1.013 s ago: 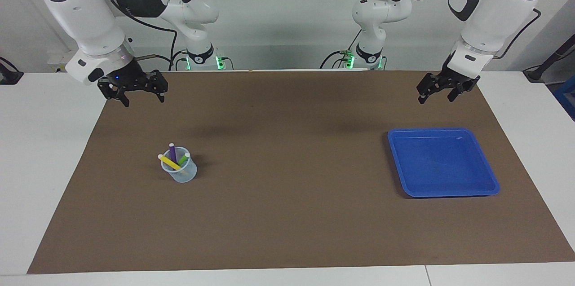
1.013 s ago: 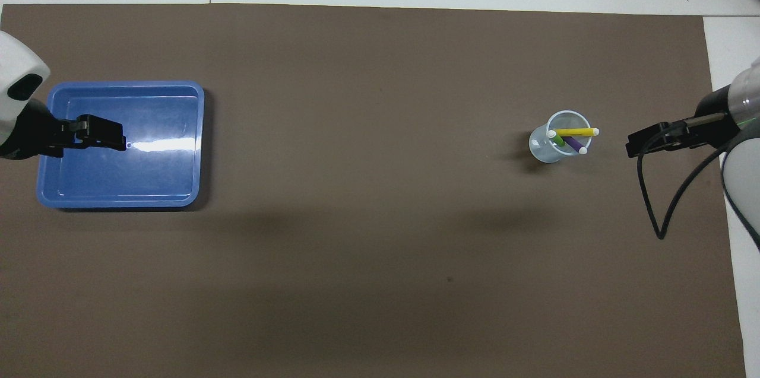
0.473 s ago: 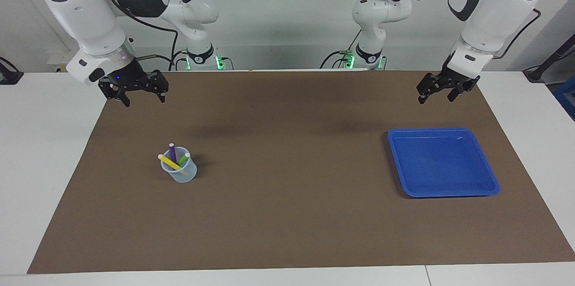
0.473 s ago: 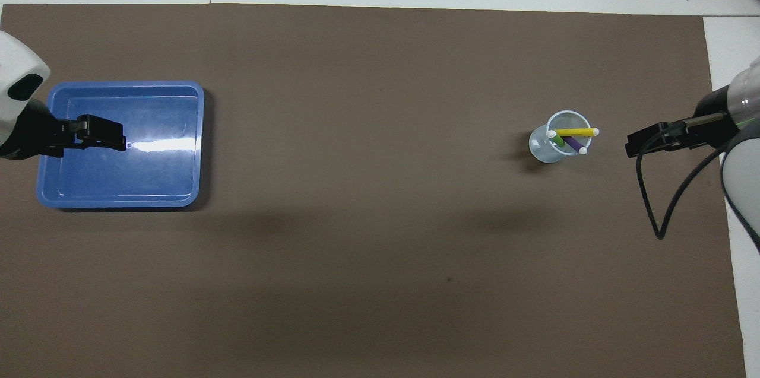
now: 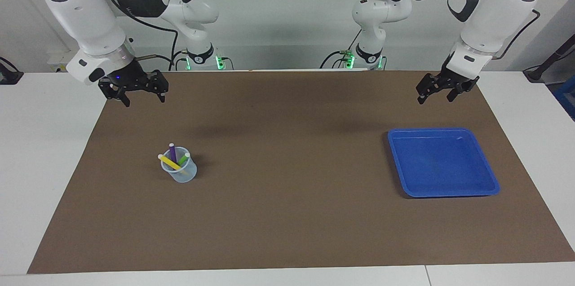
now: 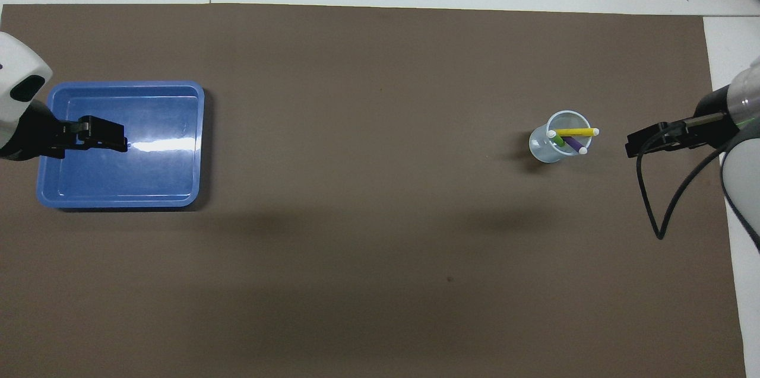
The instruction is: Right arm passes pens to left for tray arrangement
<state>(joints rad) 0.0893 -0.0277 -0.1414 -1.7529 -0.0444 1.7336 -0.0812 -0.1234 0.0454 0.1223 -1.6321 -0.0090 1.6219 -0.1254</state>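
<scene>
Three pens, yellow [image 5: 169, 162], purple [image 5: 172, 152] and green [image 5: 183, 159], stand slanted in a small translucent cup [image 5: 182, 176] toward the right arm's end of the mat. From above they show as yellow [image 6: 575, 132], purple [image 6: 573, 143] and green [image 6: 556, 139]. The blue tray [image 5: 442, 162] lies bare at the left arm's end. My right gripper [image 5: 143, 101] hangs open and holds nothing, high over the mat's edge, apart from the cup [image 6: 541, 149]. The left gripper [image 5: 435, 99] is raised and open, holding nothing. From above, the left gripper [image 6: 113, 142] covers part of the tray [image 6: 148, 176].
A brown mat [image 5: 287, 214] covers most of the white table [image 5: 40, 165]. A black cable [image 6: 653, 212] loops down from the right wrist. Both arm bases stand at the robots' edge.
Both arms have shifted only a trifle. The pens, cup and tray lie as before, and both grippers stay open.
</scene>
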